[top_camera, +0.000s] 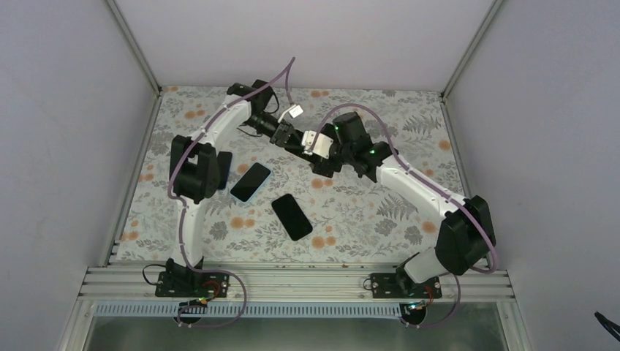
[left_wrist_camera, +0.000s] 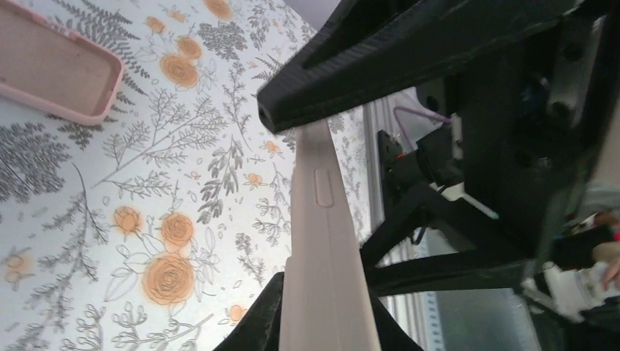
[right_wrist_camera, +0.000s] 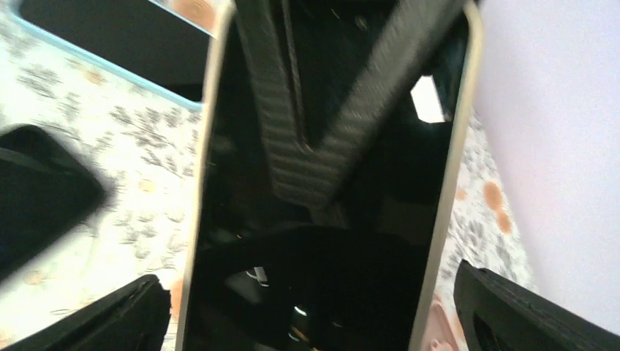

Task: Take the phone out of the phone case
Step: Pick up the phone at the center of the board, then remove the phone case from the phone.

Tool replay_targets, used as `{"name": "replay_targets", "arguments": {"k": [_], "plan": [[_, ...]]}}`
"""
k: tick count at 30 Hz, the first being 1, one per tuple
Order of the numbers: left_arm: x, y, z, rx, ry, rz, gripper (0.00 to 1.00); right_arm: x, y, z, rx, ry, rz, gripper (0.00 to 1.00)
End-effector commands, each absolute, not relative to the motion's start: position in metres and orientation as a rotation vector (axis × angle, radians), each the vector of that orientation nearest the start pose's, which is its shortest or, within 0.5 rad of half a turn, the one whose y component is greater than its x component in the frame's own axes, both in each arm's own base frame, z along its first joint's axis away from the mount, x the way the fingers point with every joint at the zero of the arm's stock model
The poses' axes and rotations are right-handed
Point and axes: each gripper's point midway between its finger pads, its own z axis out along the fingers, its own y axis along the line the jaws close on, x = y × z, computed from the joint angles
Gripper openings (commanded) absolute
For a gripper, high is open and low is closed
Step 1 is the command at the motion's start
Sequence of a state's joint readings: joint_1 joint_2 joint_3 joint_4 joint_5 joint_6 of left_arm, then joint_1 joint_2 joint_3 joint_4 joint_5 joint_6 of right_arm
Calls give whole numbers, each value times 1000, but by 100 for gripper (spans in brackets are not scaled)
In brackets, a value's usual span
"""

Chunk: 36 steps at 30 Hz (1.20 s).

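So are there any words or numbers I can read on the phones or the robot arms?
No text can be read in any view.
The cased phone held up: dark screen, no words or logo showing.
The blue-cased phone and the black phone on the table: screens dark and blank.
The white tag: too small to tell if anything is printed.

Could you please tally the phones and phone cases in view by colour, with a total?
Cream-cased phone, held off the table: 1
Light blue-cased phone: 1
Black phone: 1
Pink case: 1
Dark flat item, half hidden, kind unclear: 1
Total: 5
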State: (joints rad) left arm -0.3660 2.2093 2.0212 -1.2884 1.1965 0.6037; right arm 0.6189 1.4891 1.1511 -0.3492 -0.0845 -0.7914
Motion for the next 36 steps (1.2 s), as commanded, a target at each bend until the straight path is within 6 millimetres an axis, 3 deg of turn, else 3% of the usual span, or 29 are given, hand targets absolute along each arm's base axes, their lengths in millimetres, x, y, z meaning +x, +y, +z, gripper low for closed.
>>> {"name": "replay_targets", "arguments": {"k": [1, 5, 12, 17, 25, 36], "plan": [[344, -310, 250, 1404, 1900, -1467, 2, 315, 270, 227, -1570, 1677, 295, 100], [326, -297, 265, 1613, 1790, -1151, 2, 292, 246, 236, -1620, 1653, 495, 100], [305, -292, 297, 1723, 1624, -796, 2, 274, 208, 242, -1646, 1626, 798, 100], [302, -295, 286, 1735, 1561, -555, 2, 269, 207, 249, -1664, 1587, 909, 97], [290, -311, 269, 1771, 1542, -524, 2, 273, 212, 247, -1664, 1584, 967, 91], [272, -327, 281, 1827, 1502, -557, 2, 295, 213, 224, -1639, 1614, 891, 81]]}}
